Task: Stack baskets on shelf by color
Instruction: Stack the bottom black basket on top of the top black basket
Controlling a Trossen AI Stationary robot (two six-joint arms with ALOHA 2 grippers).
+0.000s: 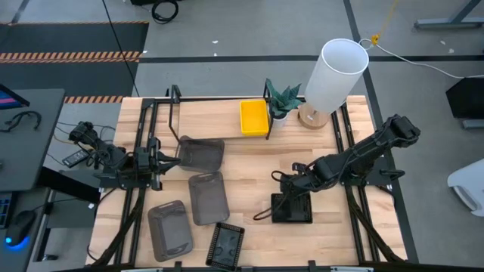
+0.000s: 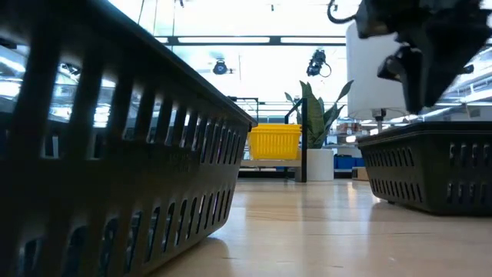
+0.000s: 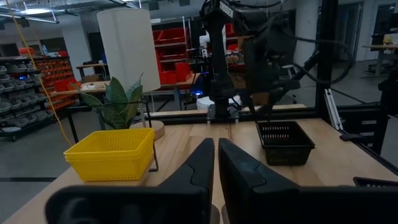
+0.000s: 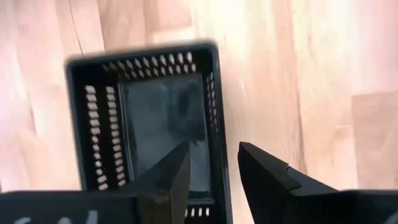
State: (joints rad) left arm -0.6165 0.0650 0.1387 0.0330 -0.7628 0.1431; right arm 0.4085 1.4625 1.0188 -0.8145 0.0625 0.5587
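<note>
A black basket (image 1: 292,208) stands flat on the table right of centre. My right gripper (image 4: 214,147) hangs open just above it, pointing steeply down, one finger over the basket's inside and one outside its long wall (image 4: 217,130); the low view shows the fingers (image 2: 419,104) clear of the rim. A second black basket (image 1: 225,245) lies at the near edge. Yellow baskets (image 1: 254,117) sit on the shelf (image 1: 215,100) at its right end. Three smoky-grey baskets (image 1: 208,198) lie left of centre. My left gripper (image 3: 215,163) waits shut and level at the table's left side.
A white cylindrical lamp (image 1: 333,74) and a small potted plant (image 1: 283,102) stand at the far right, beside the shelf's end. Bare wood lies between the grey baskets and the black basket under my right gripper.
</note>
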